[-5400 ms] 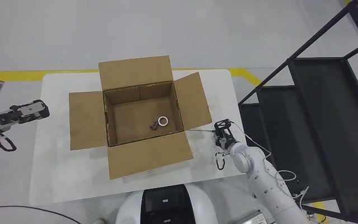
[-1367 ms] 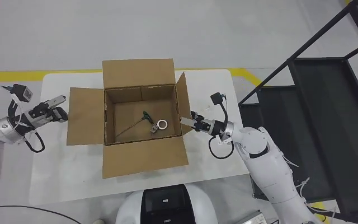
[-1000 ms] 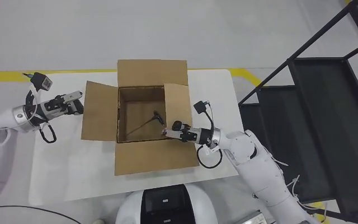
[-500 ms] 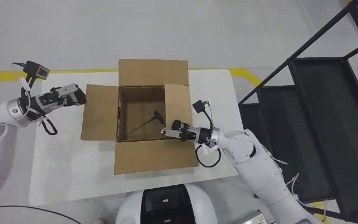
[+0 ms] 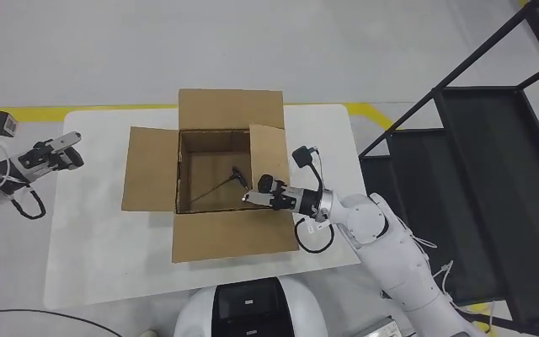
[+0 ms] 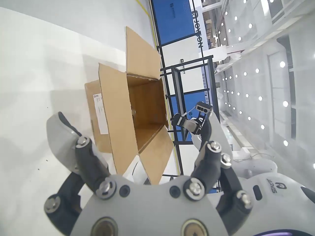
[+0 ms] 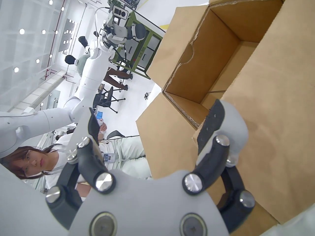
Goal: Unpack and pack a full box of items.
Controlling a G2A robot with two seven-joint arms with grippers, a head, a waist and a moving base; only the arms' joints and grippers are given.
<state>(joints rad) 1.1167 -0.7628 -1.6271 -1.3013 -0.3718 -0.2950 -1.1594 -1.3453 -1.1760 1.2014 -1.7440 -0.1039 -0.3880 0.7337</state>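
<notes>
The left gripper [image 5: 71,154], fingers apart, has drawn back from the box [image 5: 212,234] to the table [image 5: 94,253] edge. The right gripper [image 5: 255,196], also spread, stays at the raised flap [image 5: 268,153]

The box [image 5: 150,180] is matt brown corrugated cardboard, rough at its torn edges. The surface [image 5: 93,244] looks white, smooth and matt. The right pincer [image 7: 155,114] has smooth grey plastic shells, black grainy pads [image 7: 209,126] and shiny metal screws.
</notes>
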